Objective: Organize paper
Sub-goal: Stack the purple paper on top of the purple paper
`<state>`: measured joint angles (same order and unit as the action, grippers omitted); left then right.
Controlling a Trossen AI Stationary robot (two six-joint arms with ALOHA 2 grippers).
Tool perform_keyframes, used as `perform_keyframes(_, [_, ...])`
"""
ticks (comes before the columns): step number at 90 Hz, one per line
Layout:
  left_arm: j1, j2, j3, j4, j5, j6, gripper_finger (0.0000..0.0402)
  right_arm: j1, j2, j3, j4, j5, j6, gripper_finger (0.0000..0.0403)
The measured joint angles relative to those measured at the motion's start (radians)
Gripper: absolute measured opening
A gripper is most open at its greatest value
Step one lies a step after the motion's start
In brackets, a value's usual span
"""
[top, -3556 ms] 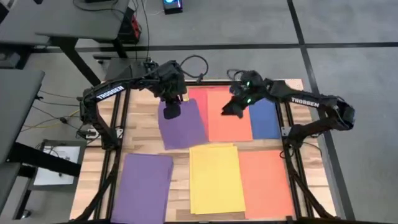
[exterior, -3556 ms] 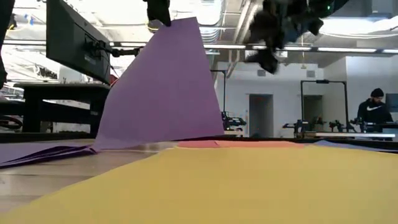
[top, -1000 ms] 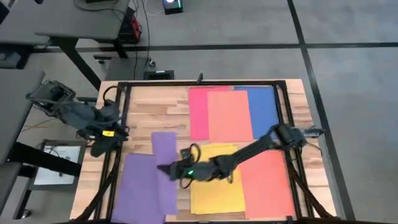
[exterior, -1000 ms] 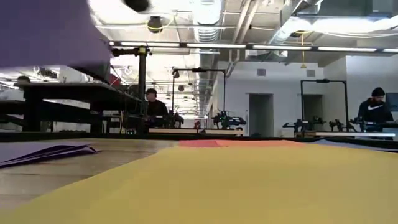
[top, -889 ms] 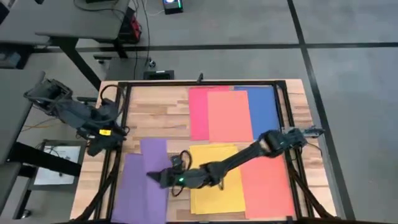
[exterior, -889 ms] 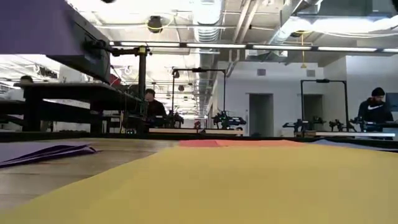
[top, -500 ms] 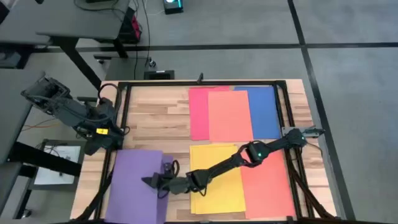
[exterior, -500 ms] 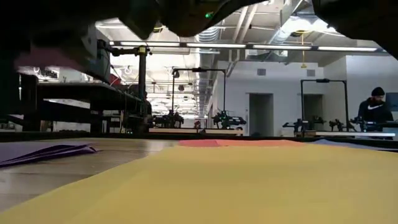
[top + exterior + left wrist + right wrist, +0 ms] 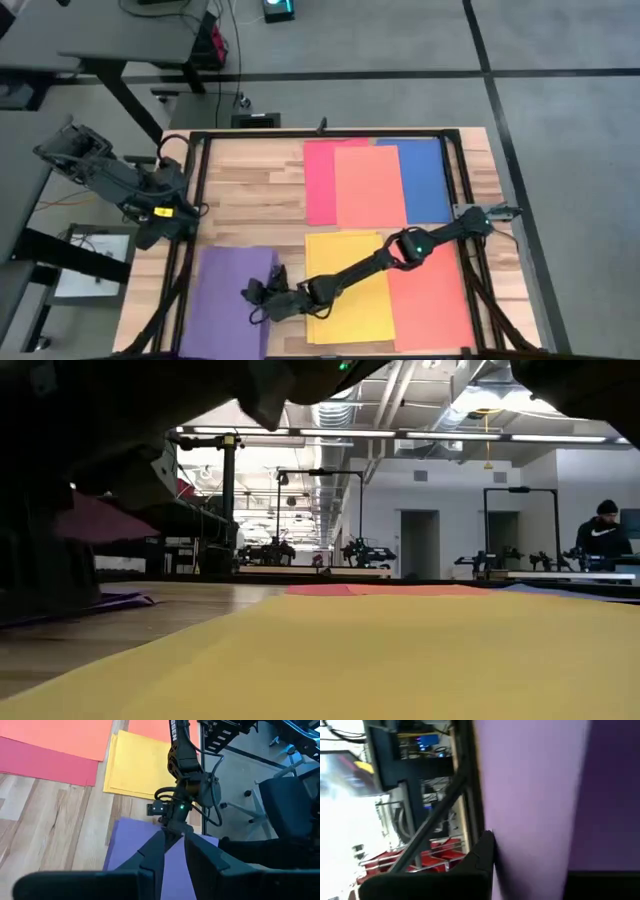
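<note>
Right gripper [image 9: 258,298] lies low on the purple paper [image 9: 222,300] near the tabletop's front-left corner. It is gripping the paper's edge. Left gripper [image 9: 62,152] waits beyond the left edge, fingers nearly together.

In the low view, a dark arm [image 9: 120,420] blocks the upper left. The purple paper [image 9: 228,305] runs off the high view's bottom edge. The right gripper [image 9: 258,297] is too small there to tell its jaws.

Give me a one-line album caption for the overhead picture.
The right pincer reaches across the yellow paper to the purple stack, while the left arm waits off the table's edge.
</note>
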<state>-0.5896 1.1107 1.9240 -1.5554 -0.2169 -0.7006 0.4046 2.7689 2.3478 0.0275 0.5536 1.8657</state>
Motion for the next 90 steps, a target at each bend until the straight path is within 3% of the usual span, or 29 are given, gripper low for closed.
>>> perform_keyframes(19, [0.000, 0.000, 0.000, -0.002, 0.000, 0.000, 0.0059, 0.000, 0.000, 0.000, -0.041, -0.027, 0.007, 0.0047])
perform_keyframes(39, [0.000, 0.002, 0.000, -0.002, 0.000, -0.019, 0.0059, -0.002, 0.000, 0.000, -0.038, -0.041, -0.126, 0.0099])
perform_keyframes(61, [0.000, 0.002, 0.000, -0.002, 0.000, -0.028, 0.0059, -0.006, -0.003, 0.000, -0.036, -0.046, -0.274, 0.0100])
perform_keyframes(72, [0.000, 0.002, 0.000, -0.002, 0.000, -0.038, 0.0059, -0.022, -0.012, 0.006, -0.067, -0.123, -0.396, 0.0098])
perform_keyframes(90, [0.000, 0.002, 0.000, -0.002, 0.001, -0.066, 0.0059, -0.047, -0.103, 0.007, -0.379, -0.270, -0.610, 0.0097])
